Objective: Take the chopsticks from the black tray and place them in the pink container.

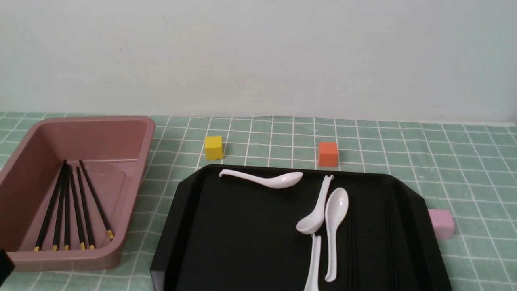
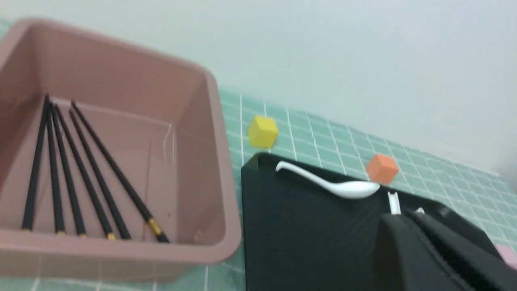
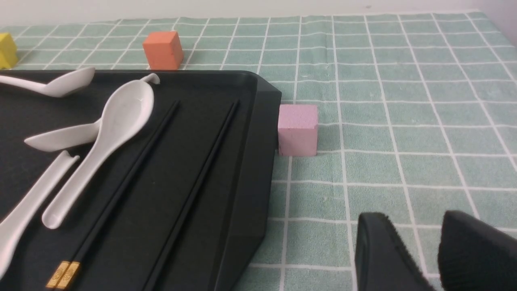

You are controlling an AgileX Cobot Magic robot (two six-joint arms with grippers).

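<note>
The pink container (image 1: 133, 190) stands at the left with several black, gold-tipped chopsticks (image 1: 68, 206) fanned on its floor, also plain in the left wrist view (image 2: 80, 169). The black tray (image 1: 185, 202) fills the middle. In the right wrist view more chopsticks (image 3: 133, 169) lie lengthwise on the tray's right part (image 3: 250, 161), a further dark stick (image 3: 202, 161) beside them. My left gripper (image 2: 404, 216) hovers near the container, shut and empty. My right gripper (image 3: 414, 216) is open over the cloth, to the right of the tray, with nothing between its fingers.
Four white soup spoons (image 1: 335, 214) lie on the tray beside the chopsticks. A yellow cube (image 1: 213, 147) and an orange cube (image 1: 327, 154) sit behind the tray. A pale pink cube (image 3: 298, 129) touches the tray's right rim. A wall bounds the green checked cloth.
</note>
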